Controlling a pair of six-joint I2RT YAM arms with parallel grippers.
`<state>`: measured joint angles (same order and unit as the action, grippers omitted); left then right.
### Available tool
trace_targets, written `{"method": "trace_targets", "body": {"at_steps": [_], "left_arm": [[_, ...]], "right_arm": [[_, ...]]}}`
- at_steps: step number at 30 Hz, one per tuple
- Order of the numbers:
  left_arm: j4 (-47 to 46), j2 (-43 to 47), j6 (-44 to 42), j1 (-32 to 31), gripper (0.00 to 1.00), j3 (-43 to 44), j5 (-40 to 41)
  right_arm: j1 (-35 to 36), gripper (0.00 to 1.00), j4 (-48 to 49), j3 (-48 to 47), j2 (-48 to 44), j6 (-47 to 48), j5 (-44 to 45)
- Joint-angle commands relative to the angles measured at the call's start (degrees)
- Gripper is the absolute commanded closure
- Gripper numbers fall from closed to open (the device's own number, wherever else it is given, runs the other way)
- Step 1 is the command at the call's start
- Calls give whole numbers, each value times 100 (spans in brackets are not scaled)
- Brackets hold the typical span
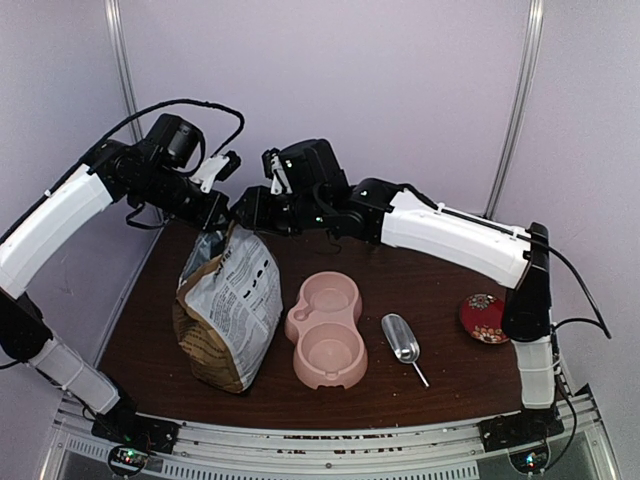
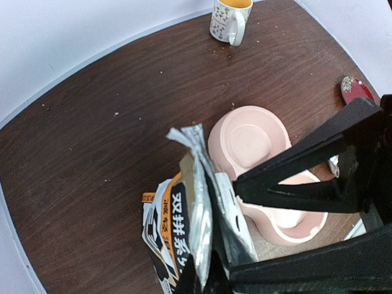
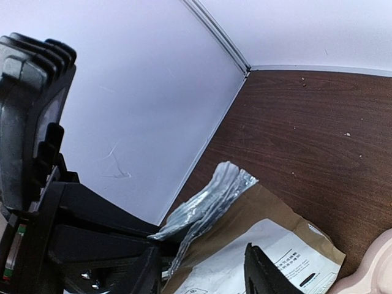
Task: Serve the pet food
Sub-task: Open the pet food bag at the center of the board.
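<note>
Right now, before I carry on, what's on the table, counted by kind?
Paper bag: 1
Pink double bowl: 1
Metal scoop: 1
Red dish: 1
Mug: 1
Total: 5

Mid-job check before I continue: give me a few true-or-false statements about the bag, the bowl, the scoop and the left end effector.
1. The left end effector is shut on the top of the pet food bag. True.
2. The pink double bowl is already filled. False: both cups are empty.
3. The metal scoop lies on the table, to the right of the bowl. True.
4. The bag lies flat on its side. False: it stands upright.
</note>
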<state>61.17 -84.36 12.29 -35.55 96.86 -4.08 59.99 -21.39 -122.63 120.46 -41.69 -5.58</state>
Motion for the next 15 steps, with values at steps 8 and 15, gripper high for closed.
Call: {"method": "trace_targets", "body": {"at_steps": [8,15], "left_arm": [[-498,154,129,-48,100,-127,-536],[-509,253,146,-49,100,-193,-540]], "right_arm": [[137,57,146,-193,181,-20,-356],[151,83,-390,-218,221,43,48]]}}
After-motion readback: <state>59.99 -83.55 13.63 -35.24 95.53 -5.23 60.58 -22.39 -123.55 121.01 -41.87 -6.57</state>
